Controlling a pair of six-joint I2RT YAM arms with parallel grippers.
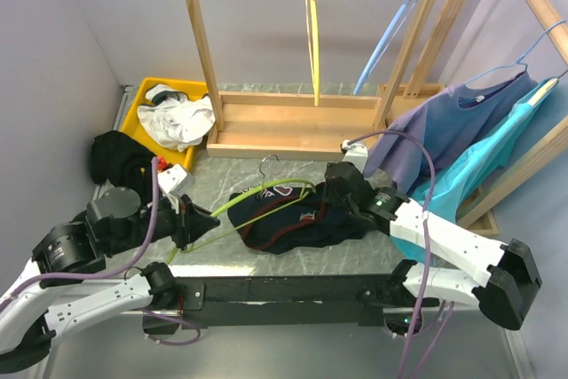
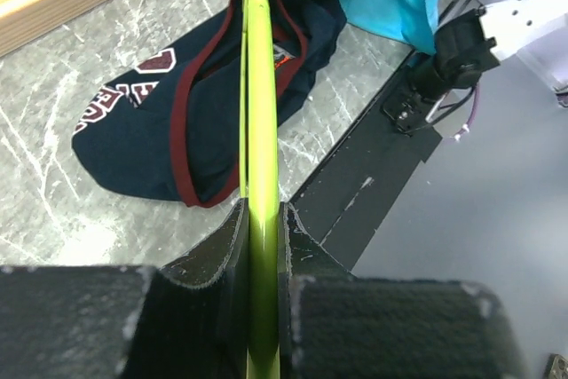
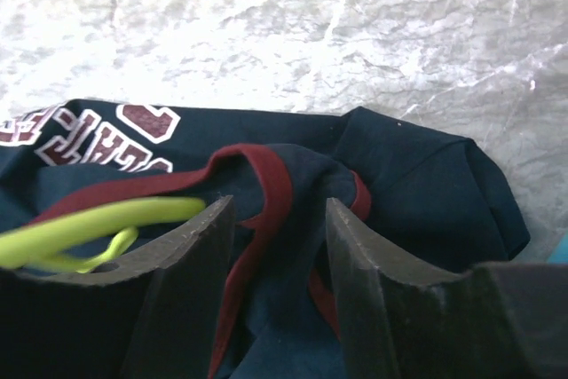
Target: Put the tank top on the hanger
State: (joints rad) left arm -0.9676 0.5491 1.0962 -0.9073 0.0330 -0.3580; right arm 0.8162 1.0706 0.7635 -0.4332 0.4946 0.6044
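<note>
The tank top (image 1: pixel 293 219), navy with dark red trim, lies bunched on the marble table in front of the arms. The lime-green hanger (image 1: pixel 266 191) lies tilted across its left part, with its metal hook pointing to the back. My left gripper (image 1: pixel 206 217) is shut on the hanger's left end; in the left wrist view (image 2: pixel 262 210) the green bar (image 2: pixel 260 86) runs up between the jaws over the tank top (image 2: pixel 151 139). My right gripper (image 1: pixel 330 191) sits at the garment's right end. In the right wrist view (image 3: pixel 273 206) its jaws stand apart around a raised red-trimmed fold (image 3: pixel 408 175), next to the hanger (image 3: pixel 98 219).
A wooden rack (image 1: pixel 302 126) stands at the back with a yellow hanger (image 1: pixel 311 33) and a light blue hanger (image 1: pixel 386 37). A yellow bin (image 1: pixel 142 99) holds a white garment (image 1: pixel 177 117). A black garment (image 1: pixel 120 157) lies at the left. Blue garments (image 1: pixel 461 122) hang at the right.
</note>
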